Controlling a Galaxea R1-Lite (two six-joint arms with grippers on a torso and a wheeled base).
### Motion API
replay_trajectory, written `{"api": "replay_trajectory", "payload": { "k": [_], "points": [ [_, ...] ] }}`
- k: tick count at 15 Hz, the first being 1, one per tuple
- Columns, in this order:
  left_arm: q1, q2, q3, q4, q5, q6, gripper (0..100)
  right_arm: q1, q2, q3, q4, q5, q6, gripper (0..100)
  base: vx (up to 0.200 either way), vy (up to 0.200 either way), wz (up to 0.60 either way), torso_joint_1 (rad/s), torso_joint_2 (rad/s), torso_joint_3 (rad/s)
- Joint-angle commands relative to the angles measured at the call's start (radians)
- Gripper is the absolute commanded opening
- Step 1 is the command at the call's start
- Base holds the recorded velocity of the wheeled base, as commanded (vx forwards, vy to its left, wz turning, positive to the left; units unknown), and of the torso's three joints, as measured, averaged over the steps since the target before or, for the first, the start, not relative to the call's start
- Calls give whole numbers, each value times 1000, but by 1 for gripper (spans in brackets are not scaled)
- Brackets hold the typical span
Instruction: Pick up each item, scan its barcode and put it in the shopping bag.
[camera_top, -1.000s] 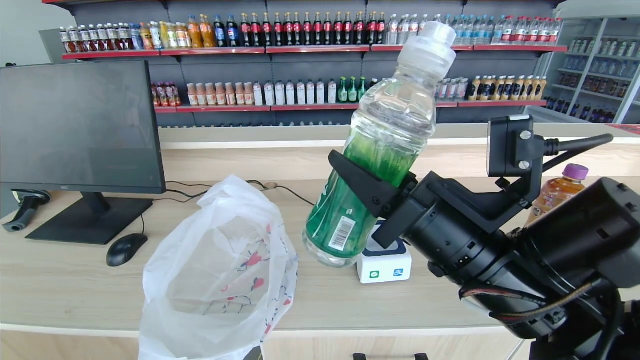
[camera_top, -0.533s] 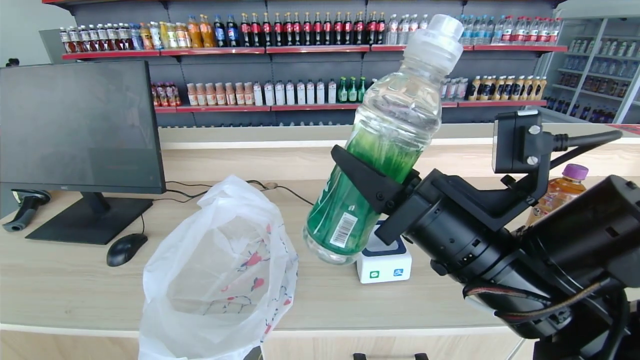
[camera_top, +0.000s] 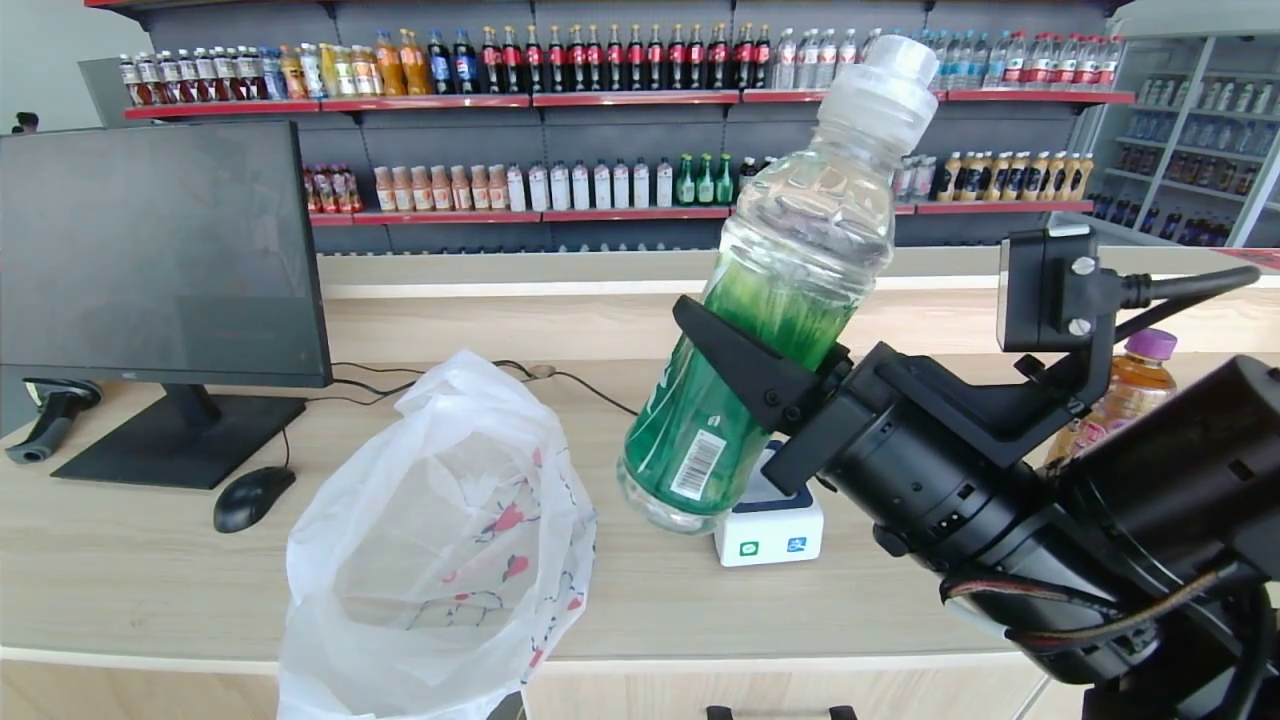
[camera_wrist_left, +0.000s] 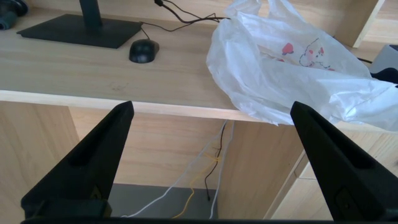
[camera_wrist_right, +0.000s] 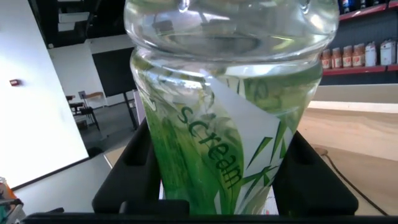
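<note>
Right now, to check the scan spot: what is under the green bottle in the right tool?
A small white box stands on the counter under the base of the green bottle. The bottle and the right tool cover most of its top face, so its window is hidden.

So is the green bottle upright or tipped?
Tipped. The bottle leans, cap up toward the right, base low by the white box, gripped around its middle by the right hand.

A shop checkout

I work at a wooden counter (camera_top: 130, 570): on it a monitor (camera_top: 160, 250) and a scanner box (camera_top: 768, 540). Beyond the counter stand red-edged shelves (camera_top: 640, 98) of bottled drinks and a glass-fronted cooler (camera_top: 1190, 140)
</note>
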Motion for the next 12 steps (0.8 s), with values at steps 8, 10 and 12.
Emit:
{"api": "replay_trajectory", "payload": {
  "k": [8,10,12],
  "points": [
    [2,0,0,0,0,-1,100,-204,33,158,-1,3,-281,0,0,0,0,0,0,0],
    [0,0,0,0,0,-1,100,-262,113,110,-1,9,-394,0,0,0,0,0,0,0],
    [0,0,0,0,0,-1,100,-316,162,1,-1,72,-526,0,0,0,0,0,0,0]
  ]
}}
